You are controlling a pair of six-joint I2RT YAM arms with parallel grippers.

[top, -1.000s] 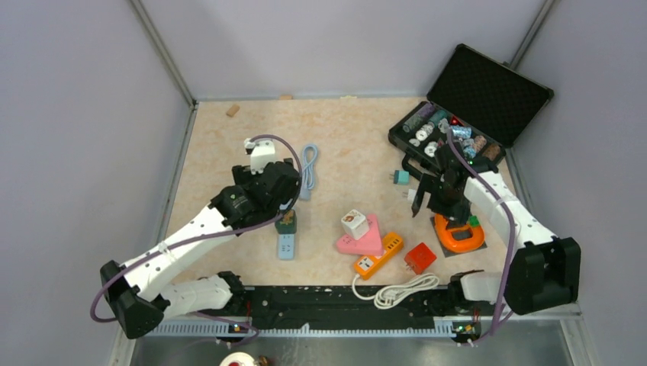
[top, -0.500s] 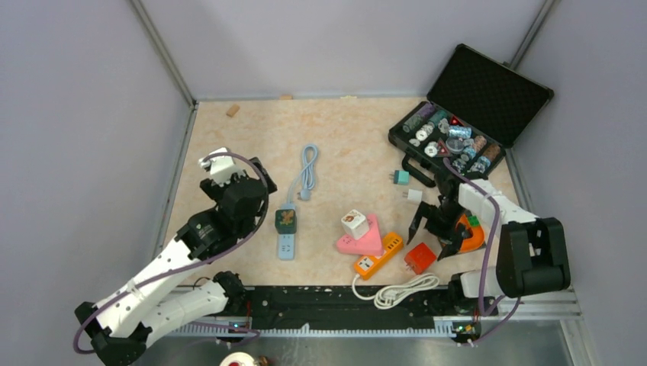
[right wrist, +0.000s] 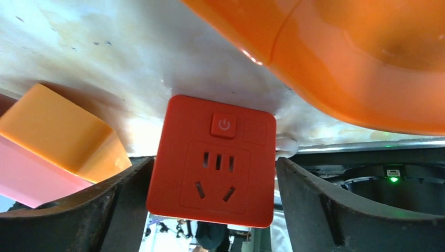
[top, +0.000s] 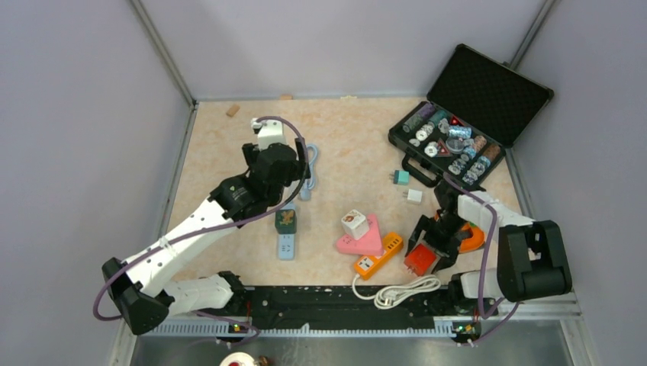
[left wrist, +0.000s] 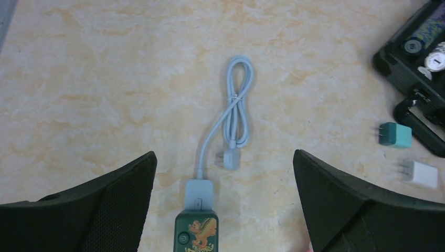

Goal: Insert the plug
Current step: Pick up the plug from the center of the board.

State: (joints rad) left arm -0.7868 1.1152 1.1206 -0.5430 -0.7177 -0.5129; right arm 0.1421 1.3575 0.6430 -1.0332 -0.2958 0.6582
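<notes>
The red socket cube lay beside the orange strip, squarely between the right pincer's wide-spread fingers. Whether they touched it could not be told. The left pincer hung fully spread and empty above the pale blue cord's plug.

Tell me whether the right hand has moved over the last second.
Yes. The right hand has pulled back from beside the black case toward the near table edge and now straddles the red socket cube.
</notes>
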